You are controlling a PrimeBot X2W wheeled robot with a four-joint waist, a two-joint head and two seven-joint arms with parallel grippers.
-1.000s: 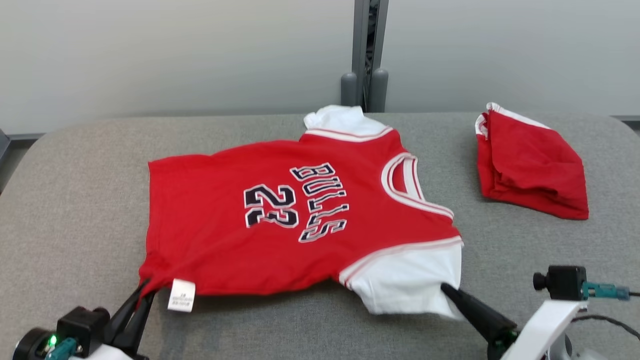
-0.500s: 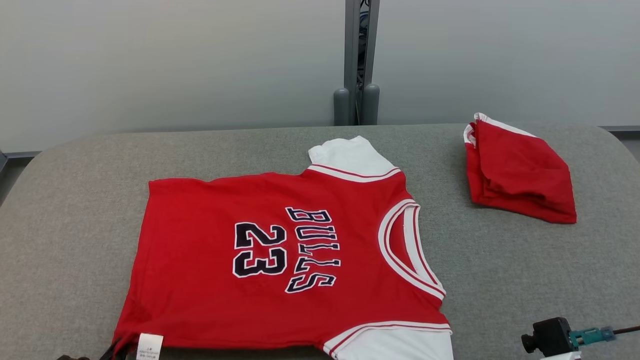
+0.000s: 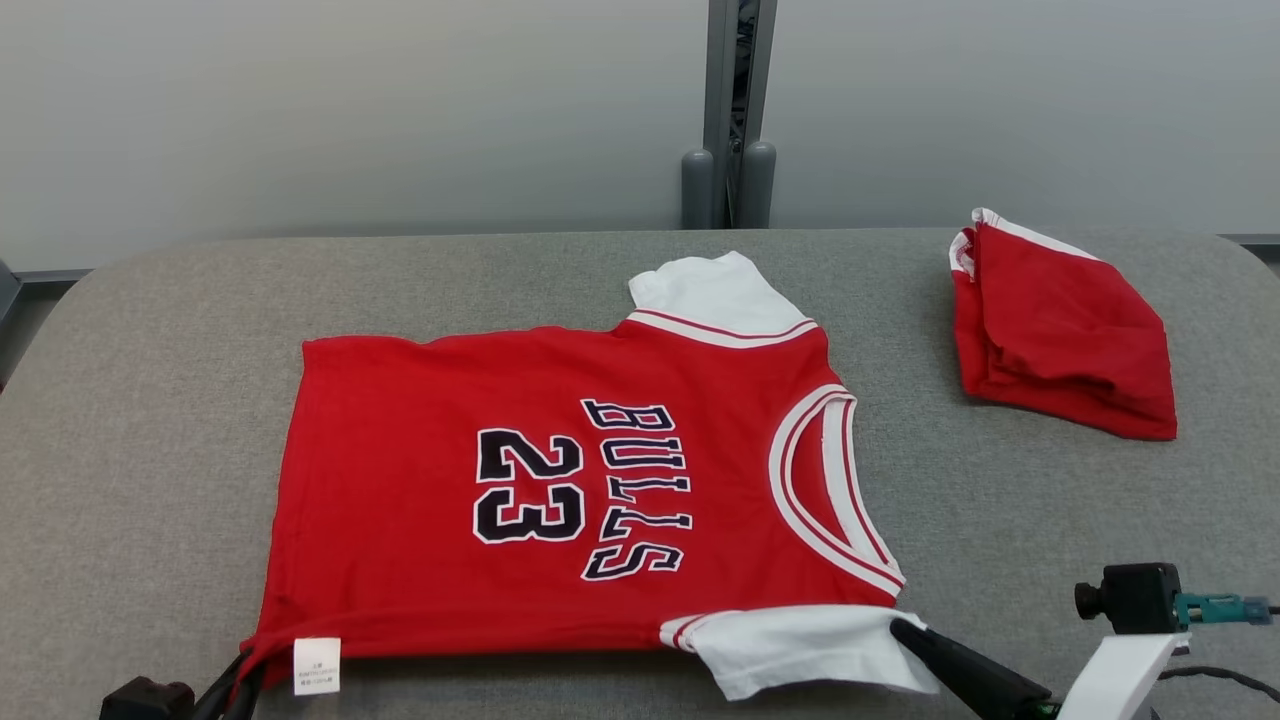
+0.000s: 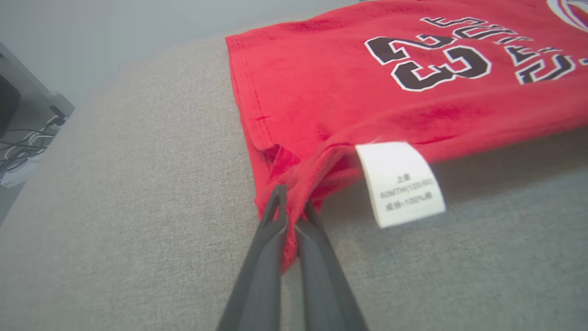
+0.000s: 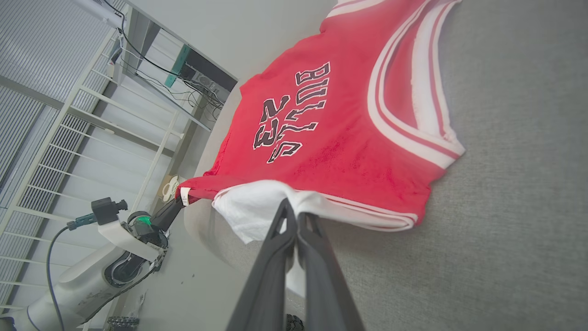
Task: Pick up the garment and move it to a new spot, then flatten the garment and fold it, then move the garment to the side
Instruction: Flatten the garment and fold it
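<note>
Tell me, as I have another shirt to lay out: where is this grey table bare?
Widest bare patch: the table left of the jersey. Also the back strip between jersey and wall, and the gap between its collar and the folded red garment. Crowded: the front edge, where the left gripper and right gripper pinch the jersey.

Matt knit cloth garment [image 3: 400, 560], coarse woven fabric table [image 3: 150, 400]
</note>
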